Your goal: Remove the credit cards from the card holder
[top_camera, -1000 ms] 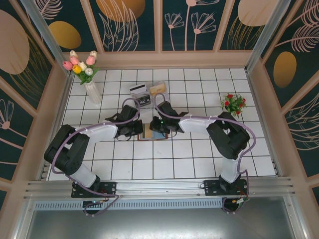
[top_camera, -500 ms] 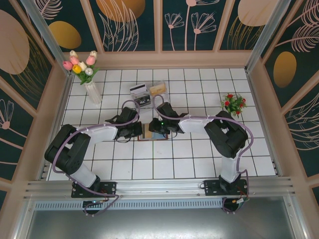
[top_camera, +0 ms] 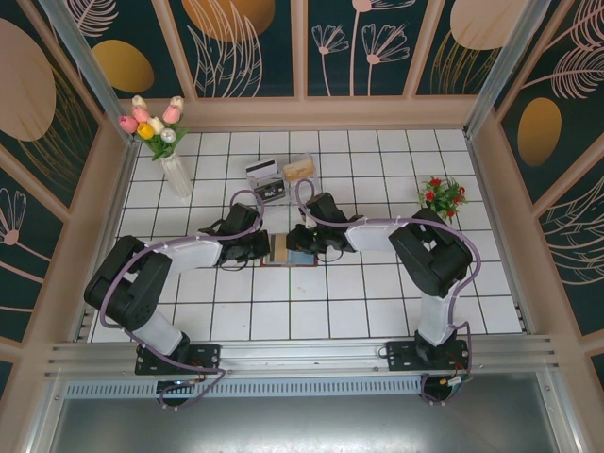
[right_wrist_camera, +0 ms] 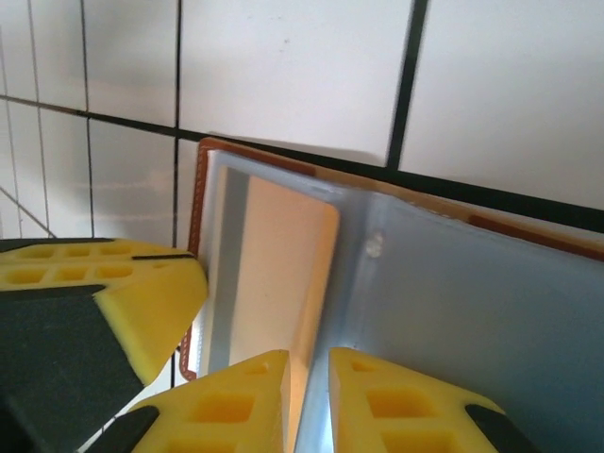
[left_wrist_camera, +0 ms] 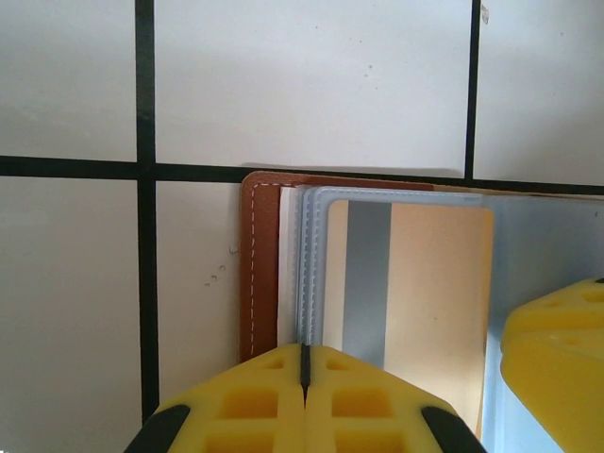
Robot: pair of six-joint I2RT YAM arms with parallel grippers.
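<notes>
Left wrist: stitching [left_wrist_camera: 253, 283] on card holder [left_wrist_camera: 265, 283]; overhead: vase of tulips [top_camera: 175, 173].

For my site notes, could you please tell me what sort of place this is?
Likely a staged robot test booth: a white tiled table boxed in by leaf-patterned wall panels, with a left arm and right arm bolted to a metal rail.
</notes>
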